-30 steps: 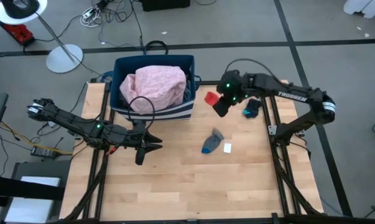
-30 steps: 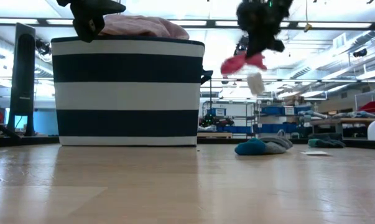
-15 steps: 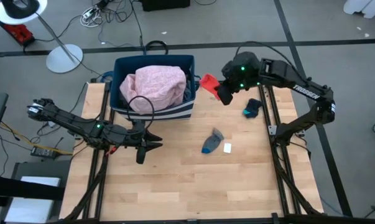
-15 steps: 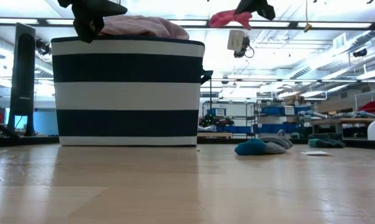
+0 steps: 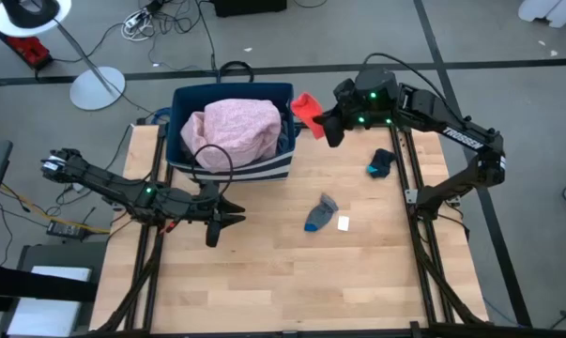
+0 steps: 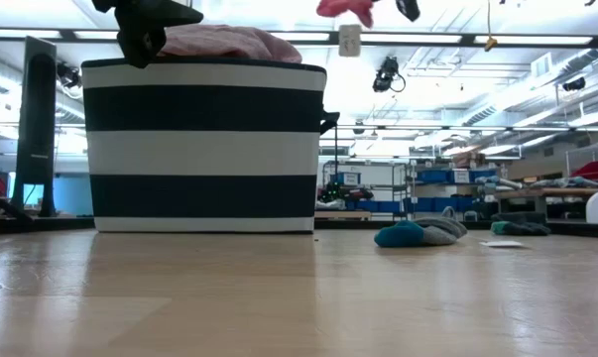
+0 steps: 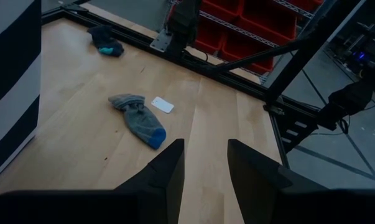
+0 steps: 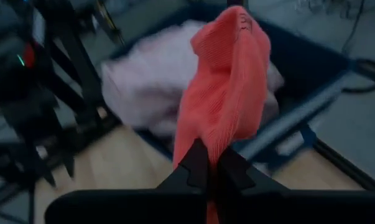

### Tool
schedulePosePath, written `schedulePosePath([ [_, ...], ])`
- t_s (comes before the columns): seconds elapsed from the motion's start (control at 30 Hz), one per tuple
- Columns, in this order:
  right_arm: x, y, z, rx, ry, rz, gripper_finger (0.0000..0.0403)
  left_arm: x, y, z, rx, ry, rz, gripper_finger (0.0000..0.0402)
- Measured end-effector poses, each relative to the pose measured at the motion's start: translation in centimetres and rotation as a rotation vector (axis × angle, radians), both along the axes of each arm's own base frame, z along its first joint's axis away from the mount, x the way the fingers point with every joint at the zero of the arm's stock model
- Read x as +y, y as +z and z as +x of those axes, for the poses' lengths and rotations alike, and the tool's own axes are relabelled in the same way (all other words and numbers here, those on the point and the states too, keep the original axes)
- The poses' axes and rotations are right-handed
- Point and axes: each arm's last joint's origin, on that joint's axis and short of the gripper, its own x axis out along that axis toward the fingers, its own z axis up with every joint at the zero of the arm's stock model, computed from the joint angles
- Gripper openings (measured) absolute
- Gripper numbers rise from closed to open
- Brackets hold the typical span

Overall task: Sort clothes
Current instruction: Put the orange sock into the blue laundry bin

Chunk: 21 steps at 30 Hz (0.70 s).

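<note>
My right gripper (image 5: 326, 123) is shut on a red-orange sock (image 5: 306, 106), high above the table beside the right rim of the dark blue striped bin (image 5: 232, 164). A pink garment (image 5: 234, 130) fills the bin. A grey sock with a blue toe (image 5: 320, 213) and a dark teal sock (image 5: 380, 163) lie flat on the table. My left gripper (image 5: 224, 215) is open and empty above the table, in front of the bin. My right gripper pinches the red-orange sock's near end (image 8: 207, 142) between its two fingers. The fingers come slanting down from the table's right side. The sock (image 6: 344, 8) is lifted clear, high above the table and well above the bin's rim height, a white tag (image 6: 349, 41) hanging from it.
A small white tag (image 5: 344, 222) lies by the grey sock. The table's near half is bare wood (image 5: 283, 282). Black frame rails (image 5: 416, 197) run along both sides. A lamp stand (image 5: 97, 86) and cables lie on the floor beyond.
My right gripper has risen and gone toward the table's far left, toward the bin, carrying the red-orange sock from above the table's right part up to the bin's right rim. The sock stays clear of the table throughout.
</note>
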Motion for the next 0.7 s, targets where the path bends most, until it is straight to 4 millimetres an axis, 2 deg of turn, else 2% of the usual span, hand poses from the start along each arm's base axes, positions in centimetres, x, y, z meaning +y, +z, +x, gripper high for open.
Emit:
schedulePosePath([
  [0.17, -1.0, 0.3, 2.0, -0.118, -0.014, -0.019, 0.0002, 0.0, 0.0, 0.0, -0.001, 0.000, 0.000, 0.0127],
  [0.43, -3.2, -1.9, 7.1, -0.221, 0.030, -0.007, 0.0002, 0.0, 0.0, 0.0, -0.001, 0.000, 0.000, 0.0127],
  [0.53, -4.0, -3.7, 8.9, -0.186, 0.026, 0.008, 0.0003, 0.0, 0.0, 0.0, 0.000, 0.000, 0.000, 0.0127],
  [0.7, -5.5, -8.2, 11.2, -0.031, 0.013, 0.113, 0.0003, 0.0, 0.0, 0.0, 0.000, 0.000, 0.000, 0.0127],
])
